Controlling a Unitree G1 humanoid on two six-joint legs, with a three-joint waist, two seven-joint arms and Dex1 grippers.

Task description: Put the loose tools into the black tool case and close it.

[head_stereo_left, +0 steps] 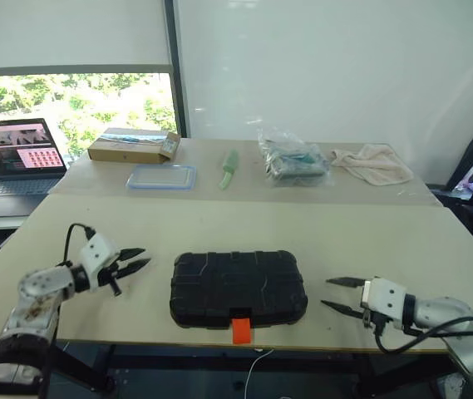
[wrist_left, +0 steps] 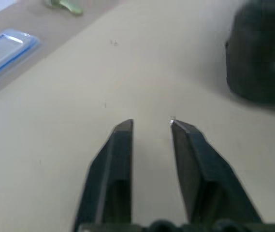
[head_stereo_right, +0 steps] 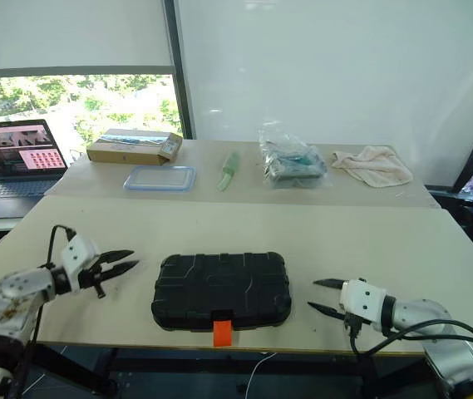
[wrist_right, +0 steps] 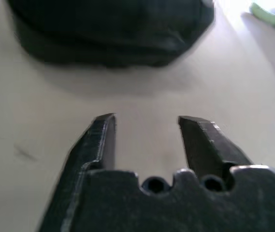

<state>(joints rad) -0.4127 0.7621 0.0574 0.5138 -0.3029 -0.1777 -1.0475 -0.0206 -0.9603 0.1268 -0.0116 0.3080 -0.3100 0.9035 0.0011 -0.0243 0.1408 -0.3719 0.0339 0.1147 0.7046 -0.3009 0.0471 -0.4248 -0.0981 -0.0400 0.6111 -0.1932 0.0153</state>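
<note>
The case [head_stereo_left: 238, 288] lies shut on the near part of the surface [head_stereo_left: 369, 241], lid down flat, its orange latch [head_stereo_left: 240, 327] hanging over the near edge. No loose tools lie anywhere on the surface, so I judge the loading and closing done. I cannot tell whether the latch is fully engaged, so that check may remain.

My left tool [head_stereo_left: 133, 260] hangs to the left of the case, apart from it, pointing toward it. Its fingers stand slightly parted and grasp nothing. My right tool [head_stereo_left: 342, 294] hangs to the right of the case, also apart from it. Its fingers are parted wider, with bare surface between them, and hold nothing.

On the far part of the surface, left to right, lie a cardboard box [head_stereo_left: 133, 145], a clear container [head_stereo_left: 162, 176], a green object [head_stereo_left: 229, 169], a plastic bag [head_stereo_left: 293, 158] and a cloth [head_stereo_left: 373, 163]. None is touched.
</note>
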